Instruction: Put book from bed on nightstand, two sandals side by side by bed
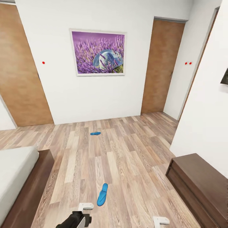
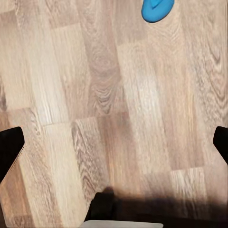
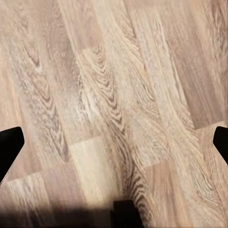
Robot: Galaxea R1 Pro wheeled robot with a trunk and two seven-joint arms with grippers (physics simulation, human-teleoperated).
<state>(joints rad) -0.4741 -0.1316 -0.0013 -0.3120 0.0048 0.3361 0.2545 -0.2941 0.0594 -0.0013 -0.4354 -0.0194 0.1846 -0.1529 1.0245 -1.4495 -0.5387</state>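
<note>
Two bright blue sandals lie on the wood-plank floor. The near sandal [image 1: 102, 194] is just ahead of my left arm [image 1: 75, 220], and its end [image 2: 156, 9] also shows in the left wrist view. The far sandal [image 1: 95, 133] lies alone mid-floor toward the white wall. A corner of the bed [image 1: 19, 177], with its grey mattress and dark frame, is at the lower left. Both my left gripper [image 2: 114, 145] and my right gripper [image 3: 114, 142] are open over bare planks, holding nothing. The book is out of view.
A low dark-brown wooden cabinet [image 1: 199, 186] stands against the right wall; I cannot tell whether it is a nightstand. Brown doors [image 1: 161, 66] [image 1: 19, 69] flank the wall with a purple picture [image 1: 98, 53]. Open floor lies between bed and cabinet.
</note>
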